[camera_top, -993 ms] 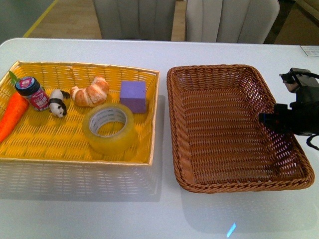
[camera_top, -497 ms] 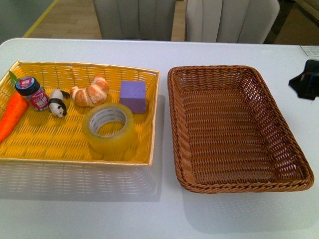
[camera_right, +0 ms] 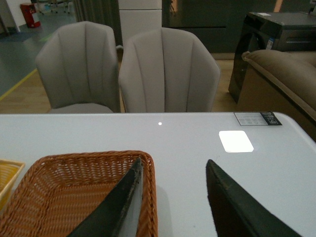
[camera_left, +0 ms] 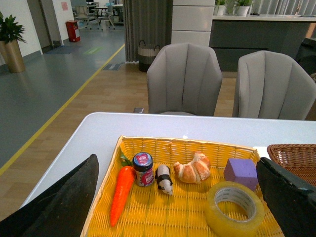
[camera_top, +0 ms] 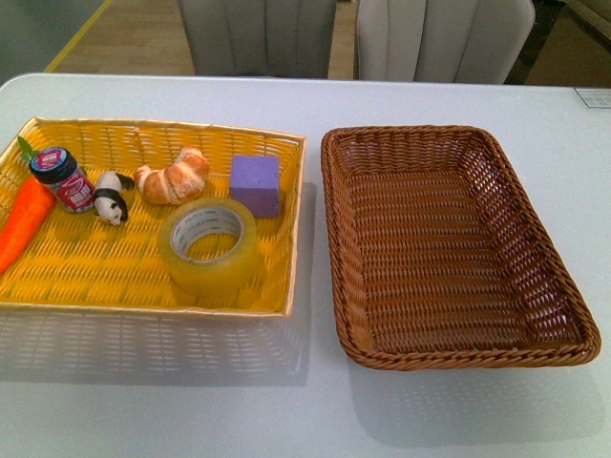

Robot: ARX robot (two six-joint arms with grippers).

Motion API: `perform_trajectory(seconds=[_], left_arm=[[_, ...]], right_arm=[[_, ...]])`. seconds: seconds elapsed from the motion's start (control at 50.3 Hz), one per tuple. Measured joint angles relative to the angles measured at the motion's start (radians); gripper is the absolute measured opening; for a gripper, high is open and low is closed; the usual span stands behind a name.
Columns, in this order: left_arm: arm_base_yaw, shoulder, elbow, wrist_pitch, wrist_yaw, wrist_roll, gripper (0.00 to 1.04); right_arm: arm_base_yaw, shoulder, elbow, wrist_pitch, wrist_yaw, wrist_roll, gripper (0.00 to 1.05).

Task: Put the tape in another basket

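Note:
The tape (camera_top: pixel 212 270), a wide yellowish roll with a white core, lies flat in the yellow basket (camera_top: pixel 95 267), near its front right corner. To the right stands the dark brown basket (camera_top: pixel 439 248), with nothing in it. Neither gripper shows in the front view. In the left wrist view my left gripper (camera_left: pixel 177 162) is open, held back from and above the yellow basket (camera_left: pixel 173 212), with the tape (camera_left: pixel 232 226) close to its right finger. My right gripper (camera_right: pixel 174 161) is open over bare table beside the brown basket's (camera_right: pixel 64 192) corner.
Sharing the yellow basket are a purple cube (camera_top: pixel 255 183) just behind the tape, a croissant (camera_top: pixel 174 176), a panda figure (camera_top: pixel 112 197), a small jar (camera_top: pixel 62 178) and a carrot (camera_top: pixel 24 221). Two grey chairs (camera_top: pixel 258 33) stand beyond the white table's far edge.
The right arm, which hung over the brown basket's right side a second ago, has pulled away to the right and left the front view. The tape has not moved.

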Motion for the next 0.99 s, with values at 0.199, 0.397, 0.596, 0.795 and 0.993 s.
perform_trajectory(seconds=[0.199, 0.397, 0.596, 0.795, 0.993], left_arm=[[0.0, 0.0, 0.0, 0.0, 0.0, 0.0, 0.96], [0.0, 0.0, 0.0, 0.0, 0.0, 0.0, 0.96], [0.0, 0.0, 0.0, 0.0, 0.0, 0.0, 0.96], [0.0, 0.0, 0.0, 0.0, 0.0, 0.0, 0.96], [0.0, 0.0, 0.0, 0.0, 0.0, 0.0, 0.96]], right_arm=[[0.003, -0.151, -0.101, -0.061, 0.0, -0.006, 0.02], [0.003, -0.334, -0.16, -0.205, 0.003, -0.006, 0.02], [0.003, -0.528, -0.196, -0.338, 0.003, -0.006, 0.02], [0.003, -0.673, -0.237, -0.449, 0.003, -0.006, 0.02], [0.003, -0.819, -0.257, -0.571, 0.003, -0.006, 0.02]])
